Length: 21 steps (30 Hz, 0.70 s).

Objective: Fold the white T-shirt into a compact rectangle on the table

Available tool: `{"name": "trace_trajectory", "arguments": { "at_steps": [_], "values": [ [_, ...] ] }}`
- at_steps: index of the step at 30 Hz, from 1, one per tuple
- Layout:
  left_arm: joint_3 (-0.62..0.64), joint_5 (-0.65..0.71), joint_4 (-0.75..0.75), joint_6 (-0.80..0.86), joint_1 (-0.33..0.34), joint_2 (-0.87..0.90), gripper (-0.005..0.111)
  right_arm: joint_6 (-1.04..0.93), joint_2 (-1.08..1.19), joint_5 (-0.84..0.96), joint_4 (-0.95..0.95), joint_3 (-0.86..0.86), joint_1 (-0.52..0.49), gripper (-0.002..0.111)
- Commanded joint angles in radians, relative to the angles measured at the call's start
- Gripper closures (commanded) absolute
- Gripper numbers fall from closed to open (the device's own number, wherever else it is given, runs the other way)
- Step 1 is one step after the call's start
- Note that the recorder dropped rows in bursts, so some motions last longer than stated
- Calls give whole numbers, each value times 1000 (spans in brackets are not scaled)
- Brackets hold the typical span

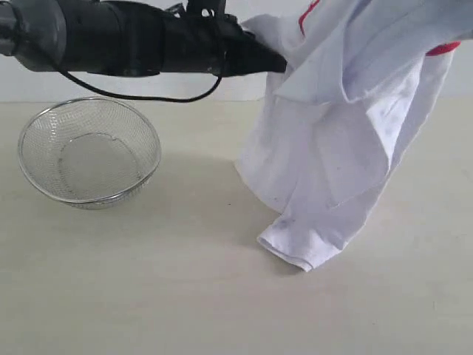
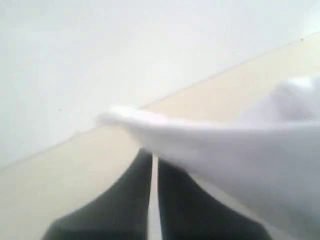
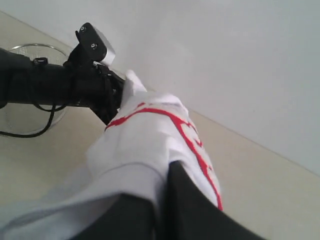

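Shirt: the shirt (image 1: 332,148) hangs bunched in the air between the two arms. Its top runs out of the exterior view, and only its lowest corner touches the surface (image 1: 148,296).
Neighbour: a wire basket (image 1: 89,151) stands on the surface, well apart from the cloth.
Left jaws: at the tip of the left arm (image 1: 148,37), pressed together on an edge of the shirt. The left wrist view shows a thin white strip between the dark fingers (image 2: 120,205).
Right jaws: out of the exterior view. The right wrist view shows them pinching a gathered fold close to the red lettering (image 3: 187,132).
Handling: probably light, limp cotton with no stiffness of its own. It sags and doubles over wherever it is not held. It is not fragile.
Grip: matte cloth should stay in a firm pinch, though a thin edge could creep out.
Where to hold: likely best at two matching corners, at the shoulders or the hem, held apart so the cloth hangs flat.
Risk: the layers are bunched now, so laying it down as it hangs would trap creases.
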Motion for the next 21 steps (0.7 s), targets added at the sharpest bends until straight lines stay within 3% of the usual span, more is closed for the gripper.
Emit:
{"name": "trace_trajectory", "arguments": {
  "at_steps": [1,5,9,13,16,21],
  "values": [
    [-53,-49,-10,19,8,-21,102,-9,-4,-83,-40,5,1,109],
    [-37,-114,25,22,10,-54,102,7,-6,-28,-45,5,1,109],
    [14,-299,20,111,14,-111,102,10,-8,80,-22,5,1,109],
    [106,-447,-10,281,28,-191,102,-147,-1,96,212,17,1,109],
    [199,-464,-10,330,46,-270,102,-206,25,65,303,81,1,109],
    [386,-464,-10,311,64,-481,102,-202,87,-163,367,231,1,109]
  ]
}}
